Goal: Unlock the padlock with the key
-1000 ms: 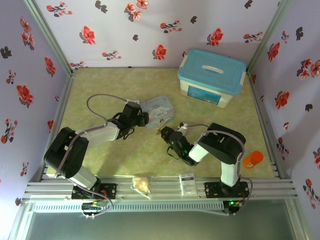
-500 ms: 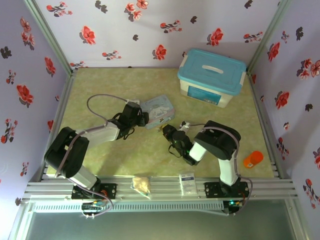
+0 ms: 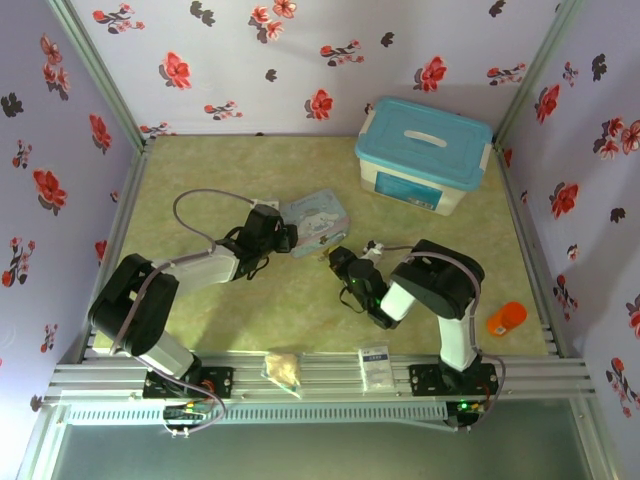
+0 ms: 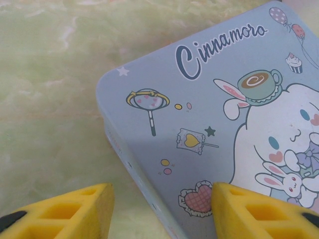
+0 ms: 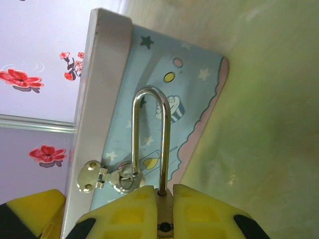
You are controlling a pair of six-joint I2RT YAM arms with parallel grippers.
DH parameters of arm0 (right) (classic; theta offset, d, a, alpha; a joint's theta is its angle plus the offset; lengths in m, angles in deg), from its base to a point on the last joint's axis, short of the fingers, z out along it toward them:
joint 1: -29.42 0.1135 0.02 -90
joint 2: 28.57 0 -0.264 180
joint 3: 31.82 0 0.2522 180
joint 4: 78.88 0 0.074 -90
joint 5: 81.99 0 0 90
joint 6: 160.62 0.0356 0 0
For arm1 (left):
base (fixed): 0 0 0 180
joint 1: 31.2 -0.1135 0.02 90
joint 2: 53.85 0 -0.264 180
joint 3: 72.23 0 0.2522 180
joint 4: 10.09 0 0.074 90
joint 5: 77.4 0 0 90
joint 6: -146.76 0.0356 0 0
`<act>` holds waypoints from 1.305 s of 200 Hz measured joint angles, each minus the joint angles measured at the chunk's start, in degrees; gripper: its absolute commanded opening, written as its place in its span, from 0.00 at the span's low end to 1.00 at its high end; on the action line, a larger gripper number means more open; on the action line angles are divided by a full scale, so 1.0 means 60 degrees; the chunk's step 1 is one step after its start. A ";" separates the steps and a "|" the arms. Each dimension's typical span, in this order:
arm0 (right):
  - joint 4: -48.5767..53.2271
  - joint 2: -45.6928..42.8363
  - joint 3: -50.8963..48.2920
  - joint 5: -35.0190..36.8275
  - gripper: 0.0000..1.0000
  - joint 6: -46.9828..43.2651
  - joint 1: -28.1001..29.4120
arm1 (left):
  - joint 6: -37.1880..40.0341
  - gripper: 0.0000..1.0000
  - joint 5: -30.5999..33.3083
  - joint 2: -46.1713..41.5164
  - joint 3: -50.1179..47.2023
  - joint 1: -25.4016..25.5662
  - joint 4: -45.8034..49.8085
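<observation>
**Padlock** (image 5: pixel 166 144): small, with a thin silvery shackle loop; the body is buried between the pads.

- **Holder:** the right gripper (image 5: pixel 162 201) has its yellow fingers clamped narrow on the padlock, shackle pointing away from the wrist.
- **Place:** near the middle of the green marbled table (image 3: pixel 200 170), against the side of the pale blue cartoon-printed tin (image 5: pixel 194 99). One shackle leg ends at the tin's silvery clasp (image 5: pixel 107 175); whether it is threaded through cannot be told.

**Left gripper** (image 4: pixel 159 214): yellow fingers spread wide and holding nothing, one on either side of the tin's near corner.

**Step, as judged:** the padlock is gripped and steadied, and the unlocking is already done.

**Next move, as judged:** the right gripper takes the opened padlock away from the clasp and the tin.
</observation>
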 measured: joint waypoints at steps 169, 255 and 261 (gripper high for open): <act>0.4838 -0.3355 -0.1104 -0.3705 0.00 -0.0936 -0.2022 | 0.0342 0.56 -0.0226 0.0186 0.0605 -0.1188 0.0743; 1.1114 -0.4907 0.0488 -0.6360 0.00 -0.4342 -0.4342 | 0.0382 0.75 -0.0430 -0.0106 0.0776 -0.1326 0.1439; 1.1489 -0.4907 0.0634 -0.6477 0.00 -0.4615 -0.4473 | 0.0379 0.76 -0.0452 -0.0200 0.0776 -0.1326 0.1475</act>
